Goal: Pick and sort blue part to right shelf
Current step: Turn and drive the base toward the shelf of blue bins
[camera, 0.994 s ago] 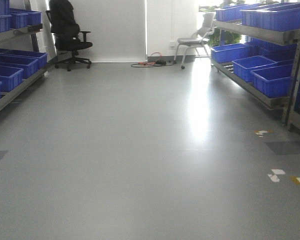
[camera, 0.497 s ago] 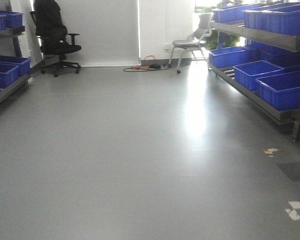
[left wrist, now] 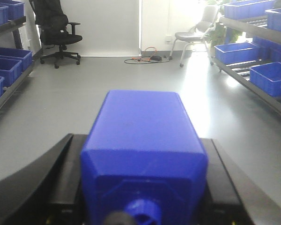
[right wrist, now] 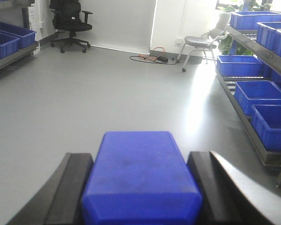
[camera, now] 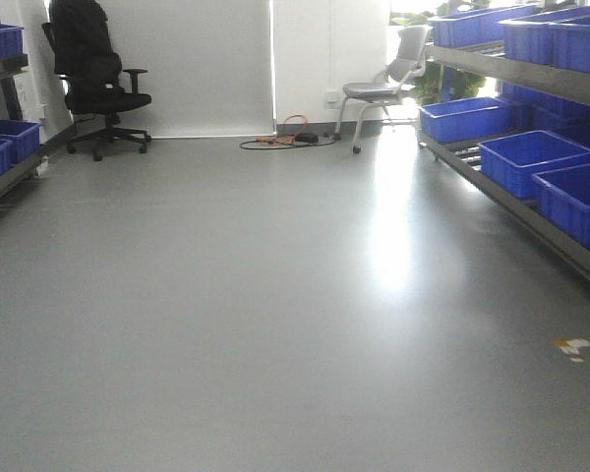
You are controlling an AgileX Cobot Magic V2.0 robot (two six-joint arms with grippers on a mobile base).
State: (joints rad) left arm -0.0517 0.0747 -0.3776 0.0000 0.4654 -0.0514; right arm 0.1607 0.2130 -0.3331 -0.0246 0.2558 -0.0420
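Blue plastic fills the bottom of the right wrist view: the blue part [right wrist: 140, 187] sits clamped in the right gripper [right wrist: 139, 161], with a black finger [right wrist: 74, 187] pressed against each of its sides. It is held above the grey floor [right wrist: 107, 93], well apart from the right shelf [right wrist: 246, 117]; its cap end does not show from here.

The left gripper [left wrist: 139, 154] is likewise closed on a knobbed blue block [left wrist: 143, 122], whose sloped shoulders and small round knob [left wrist: 143, 213] point toward the camera.

The right shelf runs along the right side of the aisle, a steel rail at its front edge. On its low tier stand three open blue bins [right wrist: 258, 93] in a row, one behind another. What shows of their insides is plain blue wall and floor. More bins [right wrist: 250, 18] stand on the upper tier, and their walls hide whatever they hold.

Across the aisle, the left rack [camera: 5, 177] carries further blue bins [camera: 10, 138], seen only in part. At the far wall stand a black office chair [camera: 93, 79] and a grey chair [camera: 388, 79], with an orange cable [camera: 285, 138] on the floor between them.
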